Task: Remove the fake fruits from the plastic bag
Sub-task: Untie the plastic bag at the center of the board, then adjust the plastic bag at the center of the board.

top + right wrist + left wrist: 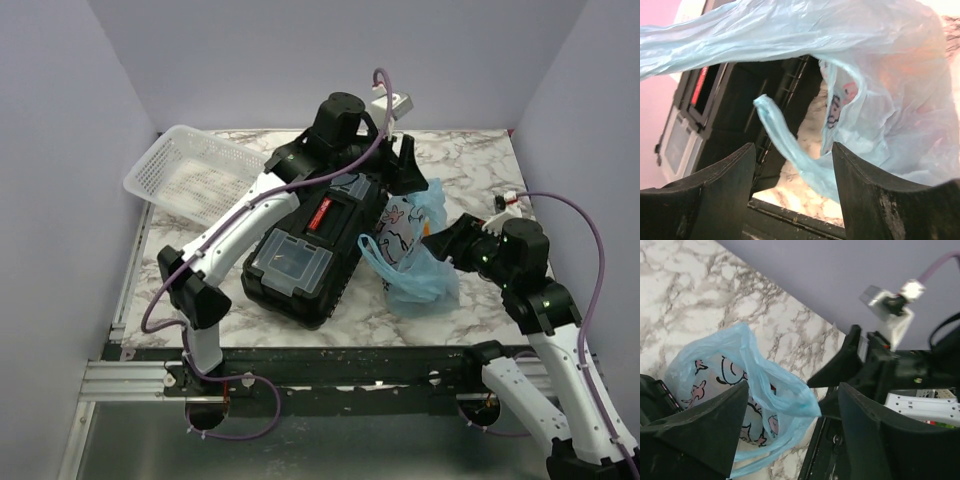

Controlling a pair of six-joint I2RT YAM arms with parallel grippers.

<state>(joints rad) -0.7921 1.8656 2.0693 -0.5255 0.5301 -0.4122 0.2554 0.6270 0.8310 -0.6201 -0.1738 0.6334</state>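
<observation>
A marble-patterned counter (470, 165) seen from above, enclosed by pale lilac walls. The plastic bag (415, 255) – light blue, crinkly, printed with pink-and-white cartoons – sits right of centre, pressed against the right side of a black toolbox (305, 250). A white mesh basket (190, 175) leans tilted at the far left.

The left arm stretches over the toolbox, and its tool (405, 165) hangs just above the bag's far top edge. In the left wrist view this tool (792, 390) has its two dark fingers (705, 430) spread wide, nothing pinched between them. The bag's gathered blue folds (755, 385) lie beneath the gap. Whether a finger touches the film cannot be told.

The right tool (440, 243) sits close against the bag's right side. From its own wrist camera, the right tool (792, 150) also has its fingers (875, 200) set wide apart. A loose twisted strip of the bag (780, 135) – one of its handles – drapes between them, unclamped, and the bag's body (890, 110) billows close above and to the right.

The fake fruits cannot be made out clearly. Only a faint orange tint (900, 70) shows through the film.
</observation>
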